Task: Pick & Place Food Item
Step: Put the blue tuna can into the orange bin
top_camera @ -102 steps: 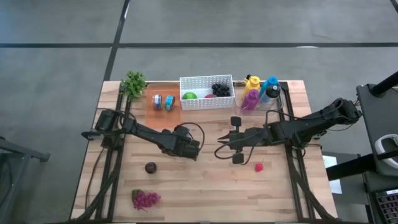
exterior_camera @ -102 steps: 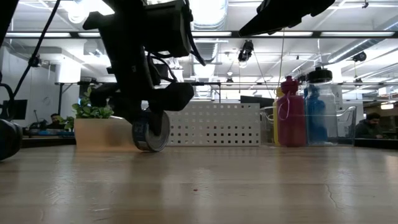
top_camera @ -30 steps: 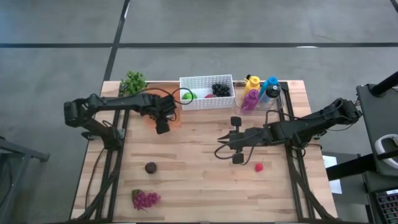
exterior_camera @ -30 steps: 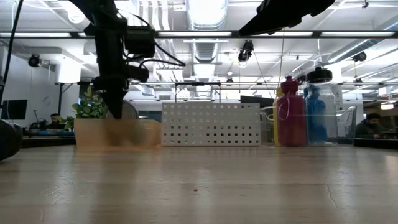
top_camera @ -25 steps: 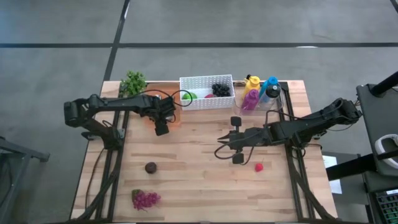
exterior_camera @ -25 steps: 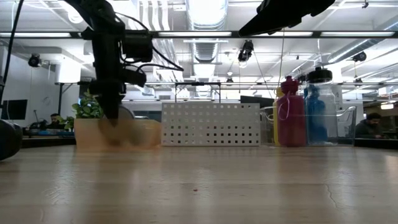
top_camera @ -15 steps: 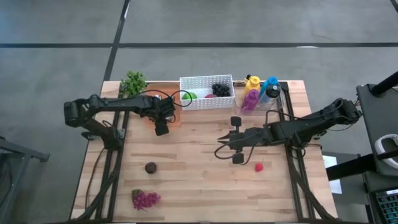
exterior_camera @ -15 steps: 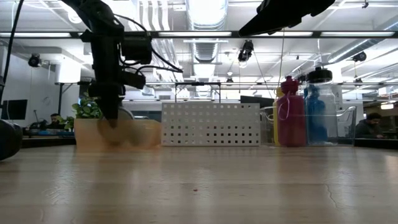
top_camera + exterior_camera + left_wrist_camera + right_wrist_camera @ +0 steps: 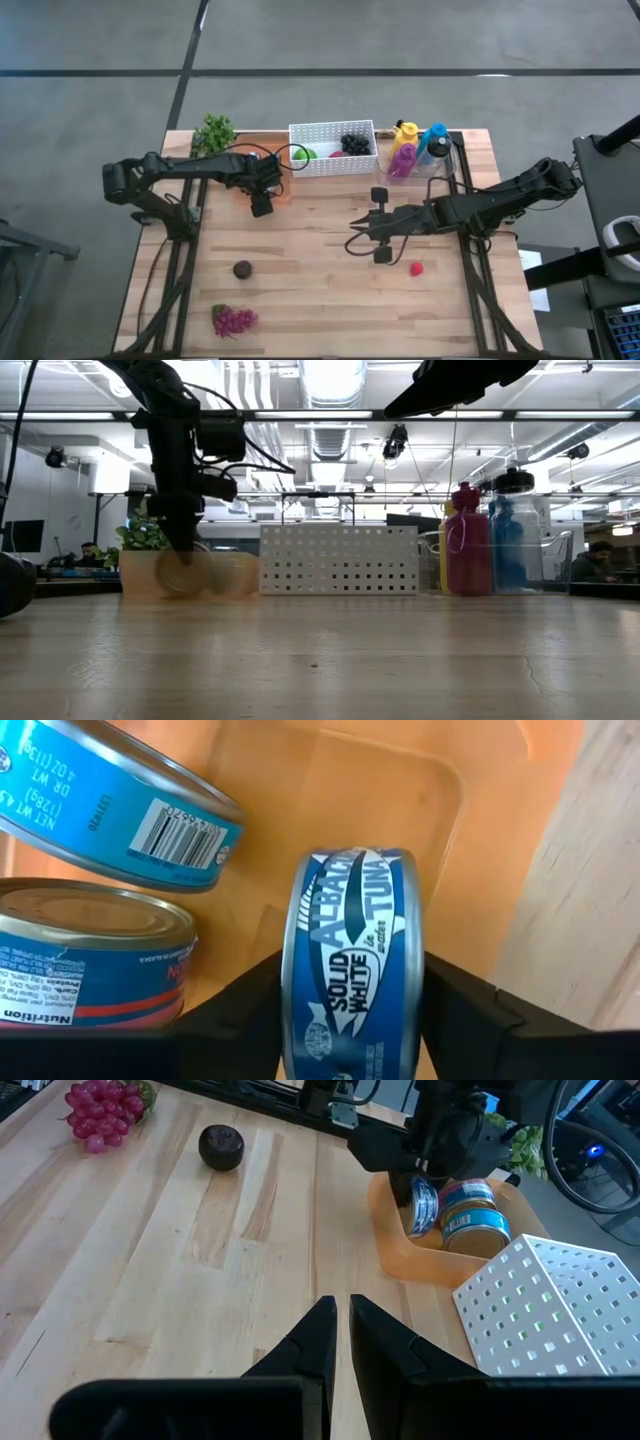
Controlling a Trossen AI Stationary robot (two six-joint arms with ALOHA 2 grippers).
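Observation:
A blue tuna can (image 9: 352, 970) stands on edge inside the orange tray (image 9: 380, 780) at the table's far left, beside two other cans (image 9: 110, 800) (image 9: 80, 960). My left gripper (image 9: 266, 180) is over the tray, pointing steeply down around that can, as the right wrist view also shows (image 9: 422, 1205), and is opening to let it go. My right gripper (image 9: 352, 240) hangs shut above the table's middle, touching nothing. My left gripper has the tuna can between its two fingers, one on each flat end (image 9: 292, 990), the printed side wall facing the wrist camera. The fingers come from above, slanting down. The can is upright on edge, down inside the tray; whether its lower rim rests on the tray floor is hidden.
On the bare wood lie a dark round fruit (image 9: 242, 268), a bunch of red grapes (image 9: 234, 320) and a small red berry (image 9: 416, 268). A white perforated basket (image 9: 332, 148) with fruit, a clear bin of bottles (image 9: 415, 150) and a plant (image 9: 214, 132) line the far edge.
My left gripper has moved sideways and a little up with the tuna can, taking it from over the bare wood to inside the orange tray. The can has stayed upright on edge.

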